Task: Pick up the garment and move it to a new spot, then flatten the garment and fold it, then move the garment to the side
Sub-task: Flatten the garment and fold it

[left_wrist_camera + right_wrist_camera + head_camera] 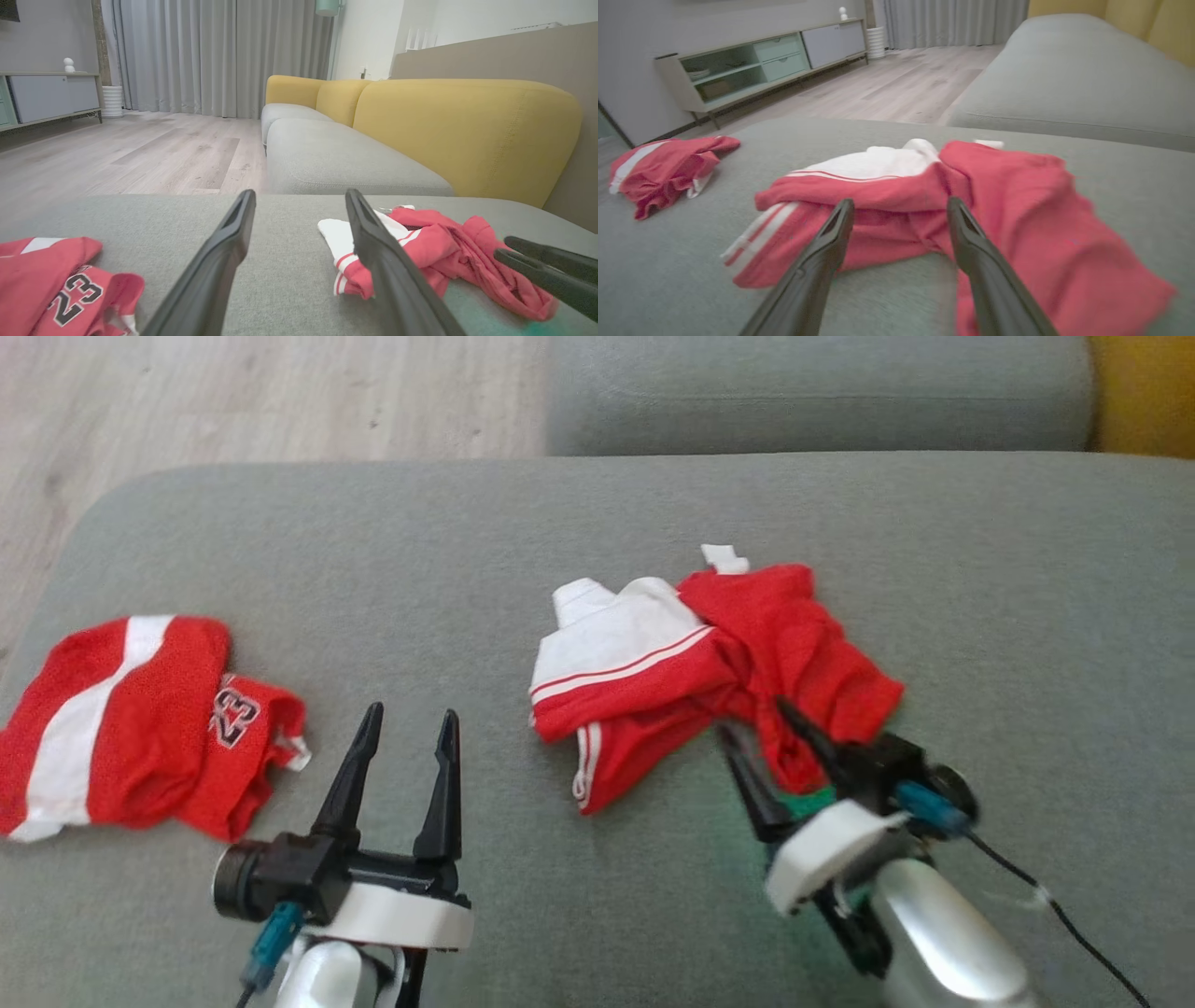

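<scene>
A crumpled red and white garment [644,658] lies on the grey seat cushion [523,541], right of centre; it also shows in the left wrist view [434,242] and the right wrist view [1008,186]. My right gripper [752,719] stands open at its near edge, fingers apart, with a red fold lying beneath and beyond the fingertips. In its own view the right gripper [901,201] points into the red cloth with nothing clamped. My left gripper [412,712] is open over bare cushion, left of the garment, also seen as the left gripper [301,193].
A second red and white garment with "23" [121,719] lies at the cushion's left end, near its rounded edge. Wooden floor [233,392] lies beyond. Another grey seat [812,392] adjoins at the back, with a yellow backrest [467,130] to the right.
</scene>
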You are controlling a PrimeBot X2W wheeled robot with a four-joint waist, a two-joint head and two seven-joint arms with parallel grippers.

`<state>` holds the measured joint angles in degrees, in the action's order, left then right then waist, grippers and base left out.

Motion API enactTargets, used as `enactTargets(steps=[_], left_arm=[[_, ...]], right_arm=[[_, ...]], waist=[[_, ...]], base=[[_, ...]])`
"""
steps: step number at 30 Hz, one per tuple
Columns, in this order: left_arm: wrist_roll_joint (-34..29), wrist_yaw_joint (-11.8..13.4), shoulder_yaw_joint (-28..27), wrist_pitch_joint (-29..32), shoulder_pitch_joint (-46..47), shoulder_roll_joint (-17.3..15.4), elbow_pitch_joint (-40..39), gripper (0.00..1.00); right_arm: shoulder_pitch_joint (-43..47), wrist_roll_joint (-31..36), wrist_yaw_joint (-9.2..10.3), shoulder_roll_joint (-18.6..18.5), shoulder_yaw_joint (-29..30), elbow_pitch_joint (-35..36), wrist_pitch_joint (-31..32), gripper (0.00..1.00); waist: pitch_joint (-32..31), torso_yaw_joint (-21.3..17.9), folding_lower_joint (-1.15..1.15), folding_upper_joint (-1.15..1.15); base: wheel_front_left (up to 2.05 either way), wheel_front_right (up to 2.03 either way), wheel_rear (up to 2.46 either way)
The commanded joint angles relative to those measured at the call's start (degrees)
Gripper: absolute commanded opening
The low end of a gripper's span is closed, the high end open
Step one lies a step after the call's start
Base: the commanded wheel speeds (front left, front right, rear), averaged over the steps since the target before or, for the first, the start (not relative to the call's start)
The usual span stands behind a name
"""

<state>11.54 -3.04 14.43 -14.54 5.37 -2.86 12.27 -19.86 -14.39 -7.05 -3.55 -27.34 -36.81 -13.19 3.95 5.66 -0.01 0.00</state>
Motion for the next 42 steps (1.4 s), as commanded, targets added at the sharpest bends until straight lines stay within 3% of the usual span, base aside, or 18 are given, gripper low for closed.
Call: enactTargets(steps=[1, 8, 13, 31, 36, 42], left_arm=[[-0.48, -0.11, -2.44, -0.46, 1.06, -0.02, -2.51, 1.0], [0.27, -0.43, -3.32, -0.46, 0.37, -0.02, -3.84, 1.0], [1.08, -0.6, -3.17, -0.46, 0.18, -0.02, -4.38, 1.0], [2.08, -0.62, -0.82, -0.46, 0.97, -0.02, -4.24, 1.0], [2.5, -0.56, 0.14, -0.46, 2.04, -0.02, -4.18, 1.0], [3.05, -0.4, 1.62, -0.46, 3.01, -0.02, -3.67, 1.0]], right_arm=[[0.76, 2.21, -0.44, 0.63, 2.39, 2.25, -0.85, 1.0], [6.23, 5.63, -0.44, 0.66, 16.31, 9.72, -1.48, 1.0], [11.76, 3.99, -0.44, 0.67, 21.05, 17.45, -1.77, 1.0], [13.73, 3.23, -0.44, 0.67, 21.85, 24.62, -1.8, 1.0], [10.8, 4.08, -0.44, 0.67, 20.51, 21.85, -1.8, 1.0], [4.95, 2.9, -0.44, 0.67, 19.73, 13.05, -0.23, 1.0]], waist=[[-1.11, -1.8, 0.01, 0.0], [-2.16, -4.98, 0.01, 0.0], [-2.41, -5.83, 0.01, 0.0], [0.05, -4.56, 0.01, 0.0], [2.02, -2.63, 0.01, 0.0], [4.35, 0.18, 0.01, 0.0]], base=[[0.0, 0.0, 0.0], [0.0, 0.0, 0.0], [0.0, 0.0, 0.0], [0.0, 0.0, 0.0], [0.0, 0.0, 0.0], [0.0, 0.0, 0.0]])
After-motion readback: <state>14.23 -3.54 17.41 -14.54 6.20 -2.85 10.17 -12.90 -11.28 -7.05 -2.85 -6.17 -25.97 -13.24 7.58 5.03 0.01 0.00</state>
